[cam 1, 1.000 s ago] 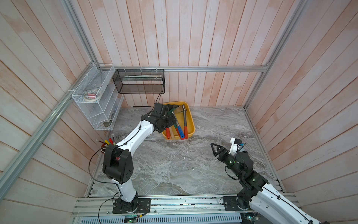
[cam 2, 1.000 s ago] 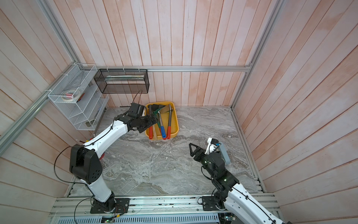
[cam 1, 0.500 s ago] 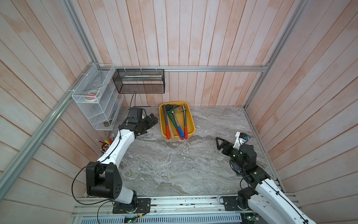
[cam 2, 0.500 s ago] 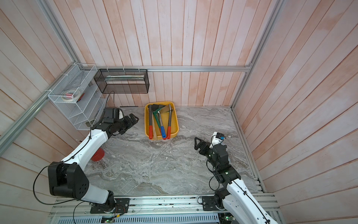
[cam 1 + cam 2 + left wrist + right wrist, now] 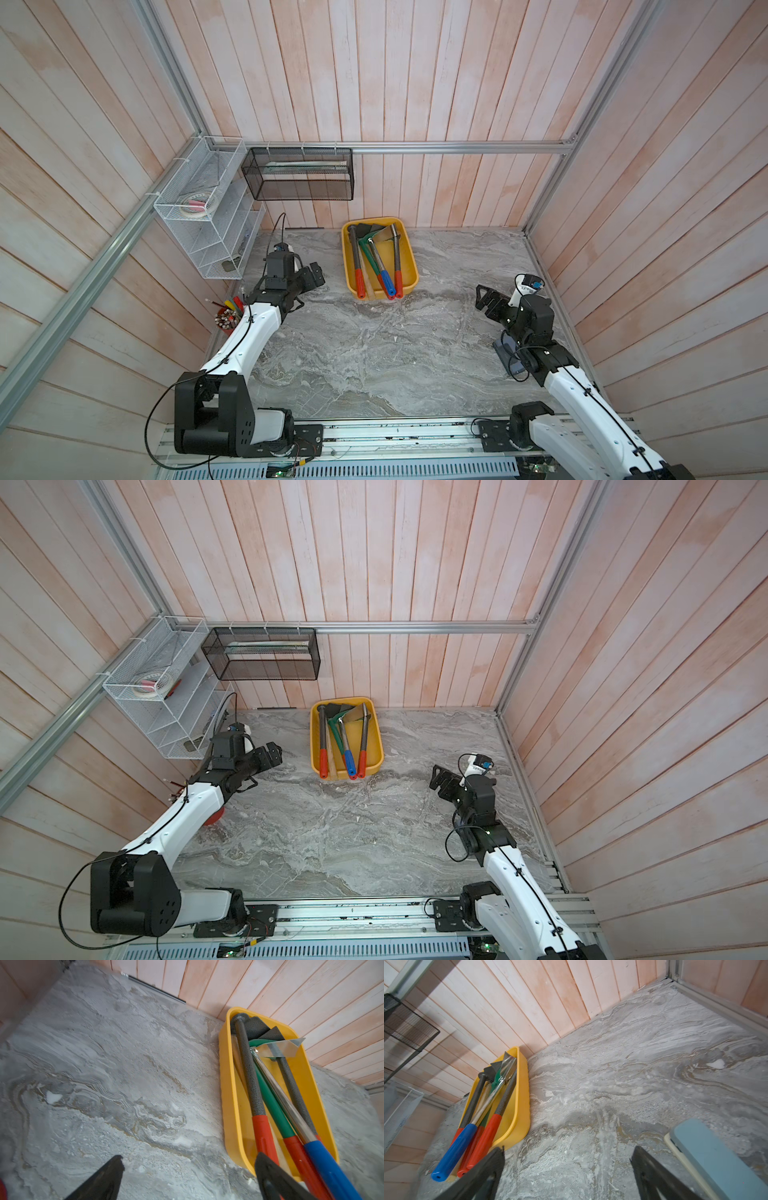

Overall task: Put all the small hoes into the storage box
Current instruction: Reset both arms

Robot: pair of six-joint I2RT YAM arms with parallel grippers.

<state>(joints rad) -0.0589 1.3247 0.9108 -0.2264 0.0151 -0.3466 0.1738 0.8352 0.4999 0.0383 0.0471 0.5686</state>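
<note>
The left end effector, open and empty, is nearer the box than the right end effector, which is also open. The tools lie lengthwise inside the box.

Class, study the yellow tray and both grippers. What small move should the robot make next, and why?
Probably pull the left gripper back toward its base and stop. The garden tools lie in the storage box, handles sticking over its near rim. The left gripper and the right gripper are both open, empty and apart from the box, so nothing seems left to grasp.
</note>
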